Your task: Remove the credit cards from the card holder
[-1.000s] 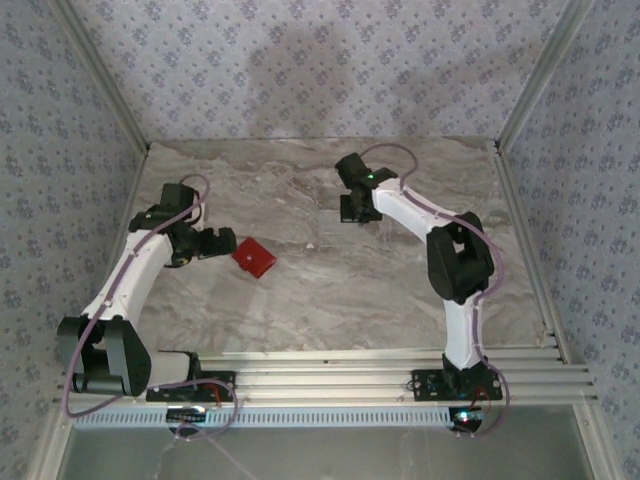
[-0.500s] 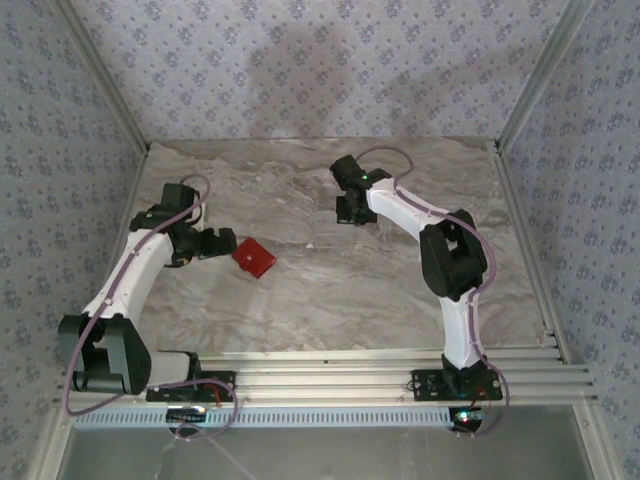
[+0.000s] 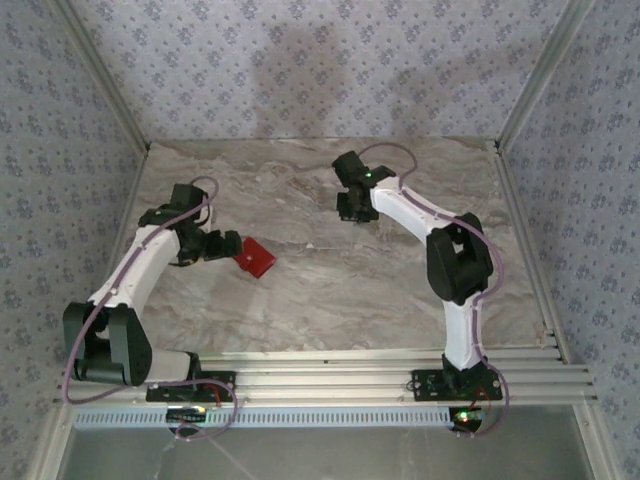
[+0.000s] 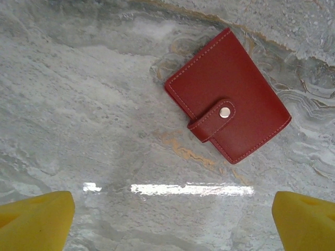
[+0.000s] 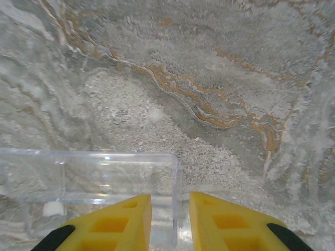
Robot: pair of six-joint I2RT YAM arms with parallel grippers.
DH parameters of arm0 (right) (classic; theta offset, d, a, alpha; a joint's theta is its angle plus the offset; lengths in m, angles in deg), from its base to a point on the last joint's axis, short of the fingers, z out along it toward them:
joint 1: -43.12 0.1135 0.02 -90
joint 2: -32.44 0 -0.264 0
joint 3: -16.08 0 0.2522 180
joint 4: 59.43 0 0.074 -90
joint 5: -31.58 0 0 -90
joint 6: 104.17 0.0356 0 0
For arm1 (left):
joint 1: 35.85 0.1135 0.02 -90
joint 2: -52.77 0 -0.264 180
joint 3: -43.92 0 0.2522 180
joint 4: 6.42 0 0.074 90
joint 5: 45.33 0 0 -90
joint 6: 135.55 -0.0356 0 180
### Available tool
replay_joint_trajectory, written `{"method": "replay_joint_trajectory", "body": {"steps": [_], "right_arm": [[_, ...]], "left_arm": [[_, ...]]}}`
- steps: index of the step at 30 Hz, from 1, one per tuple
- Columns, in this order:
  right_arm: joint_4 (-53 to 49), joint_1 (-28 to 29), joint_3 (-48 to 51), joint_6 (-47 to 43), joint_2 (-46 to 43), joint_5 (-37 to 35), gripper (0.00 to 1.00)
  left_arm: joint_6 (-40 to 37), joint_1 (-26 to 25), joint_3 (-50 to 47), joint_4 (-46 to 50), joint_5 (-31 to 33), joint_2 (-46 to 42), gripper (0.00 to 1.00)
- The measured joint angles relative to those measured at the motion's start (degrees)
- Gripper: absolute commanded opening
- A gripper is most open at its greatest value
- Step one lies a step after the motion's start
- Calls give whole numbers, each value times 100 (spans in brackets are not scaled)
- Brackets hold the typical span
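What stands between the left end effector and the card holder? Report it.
Nothing visible does. The left end effector, jaws wide open, faces the closed card holder across open marble table. Its strap is snapped shut.

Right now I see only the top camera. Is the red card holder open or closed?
Observer: Closed; the left wrist view shows the card holder with its strap snapped shut.
Operator: Does the left hand touch it?
Observer: No; the left hand is open, and the card holder lies ahead of its fingers, apart.
Operator: And the right hand?
Observer: The right hand is slightly open, with the wall of a clear box between its fingers.
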Motion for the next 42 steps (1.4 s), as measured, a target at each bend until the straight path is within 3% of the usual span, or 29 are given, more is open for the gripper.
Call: {"method": "replay_joint_trajectory", "body": {"steps": [16,28,34,42], "right_arm": [[-138,295,1010,-90,-1381,-52,33],[-146,310,1346,-90,-1781,-70,38],[-170,310,1392,-92,-1875,-79,39],[-186,310,1467,-129,-1919,-109,39]], "left_arm": [[1843,-463,726,-549,332,1606,99],[3202,-846,966,-879,839,2564,100],[3497,-918,962,-1040,815,2876,99],[3515,-970,914,-1119,879,2903,90]]}}
